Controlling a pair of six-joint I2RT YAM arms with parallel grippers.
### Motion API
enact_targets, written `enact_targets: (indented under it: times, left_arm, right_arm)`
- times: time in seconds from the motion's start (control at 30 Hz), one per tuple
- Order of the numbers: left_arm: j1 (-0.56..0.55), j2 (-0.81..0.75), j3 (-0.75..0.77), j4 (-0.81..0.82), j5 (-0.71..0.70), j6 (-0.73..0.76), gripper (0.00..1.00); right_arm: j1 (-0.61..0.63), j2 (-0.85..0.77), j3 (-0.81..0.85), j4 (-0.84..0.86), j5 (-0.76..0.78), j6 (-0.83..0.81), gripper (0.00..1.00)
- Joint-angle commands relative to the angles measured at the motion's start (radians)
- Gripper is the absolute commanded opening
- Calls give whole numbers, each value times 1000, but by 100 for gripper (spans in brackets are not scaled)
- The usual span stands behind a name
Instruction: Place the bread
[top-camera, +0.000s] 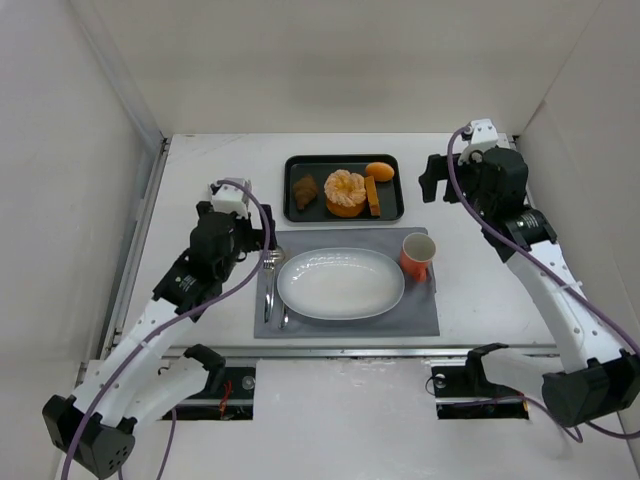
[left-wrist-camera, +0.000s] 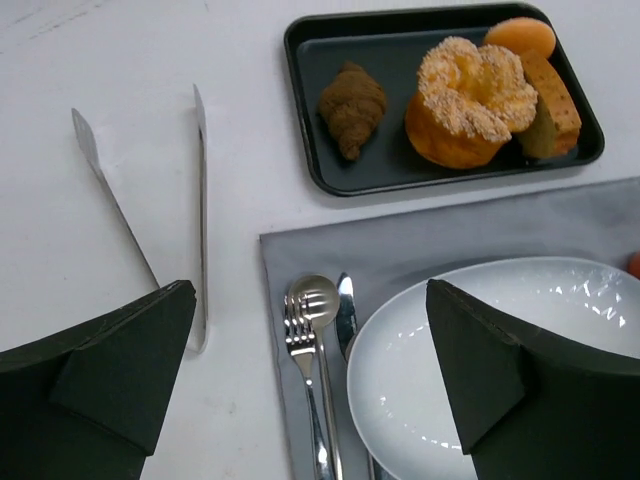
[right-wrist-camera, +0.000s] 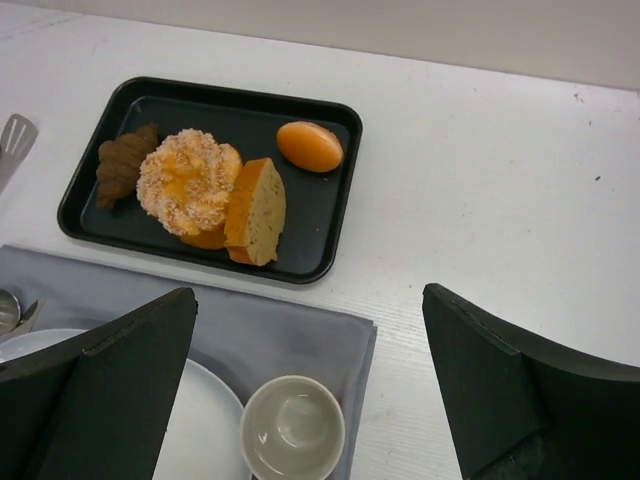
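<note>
Left wrist view, bread (left-wrist-camera: 352, 107) near left edge of tray (left-wrist-camera: 395, 55), left tool (left-wrist-camera: 310, 290), right tool (right-wrist-camera: 310, 292) both released.

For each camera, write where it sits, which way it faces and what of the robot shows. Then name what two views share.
Top external: above and behind the robot, looking down at the table; both arms show.
Left wrist: on the left arm, facing tongs and plate; its fingers show.
Right wrist: on the right arm, facing the tray; its fingers show.
Both wrist views share the croissant in the black tray.
</note>
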Motion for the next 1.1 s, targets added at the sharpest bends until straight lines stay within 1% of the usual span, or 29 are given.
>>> enact_targets:
  times: [0.0, 0.03, 0.07, 0.1, 0.17, 0.2, 0.23, 0.33, 0.53, 0.57, 0.63, 0.67, 0.9, 0.93, 1.07]
  left_arm:
    - [12, -14, -2, 62, -88, -51, 100]
    - [22, -4, -2, 62, -129, -62, 100]
    - [22, -4, -2, 62, -148, -76, 100]
    - [51, 18, -12, 62, -162, -88, 100]
    - [87, 53, -3, 44, -162, -111, 100]
    - [102, 102, 8, 33, -151, -111, 100]
    - [133, 127, 28, 24, -136, -111, 100]
    - [173, 209, 57, 15, -100, -111, 100]
    - [265, 309, 89, 24, -55, -90, 100]
    - [301, 355, 109, 24, -41, -90, 100]
    - [337, 412, 128, 13, -2, -90, 100]
    - [360, 468, 151, 13, 7, -90, 100]
    - [371, 630, 203, 2, 33, -72, 100]
    - [371, 660, 218, 2, 33, -71, 99]
    - [380, 702, 238, 2, 42, -59, 97]
  right_arm:
    - [-6, -57, -19, 86, -62, -85, 100]
    - [-6, -74, -20, 51, -196, -148, 100]
    - [-6, -83, -36, 37, -261, -200, 100]
    - [-6, -95, -55, 37, -310, -233, 100]
    - [-6, -105, -67, 47, -356, -233, 100]
    - [-6, -105, -67, 38, -357, -242, 100]
    - [-6, -94, -56, 38, -357, -242, 100]
    - [-6, -94, -56, 29, -346, -242, 100]
    - [-6, -112, -56, 29, -367, -242, 100]
    - [-6, -121, -56, 29, -367, -242, 100]
    - [-6, -121, -56, 29, -367, -242, 100]
    - [-6, -121, -56, 29, -367, -242, 100]
    - [-6, -132, -56, 29, -367, -242, 100]
    - [-6, -141, -56, 29, -367, -242, 100]
    - [-6, -141, -66, 29, -367, -242, 100]
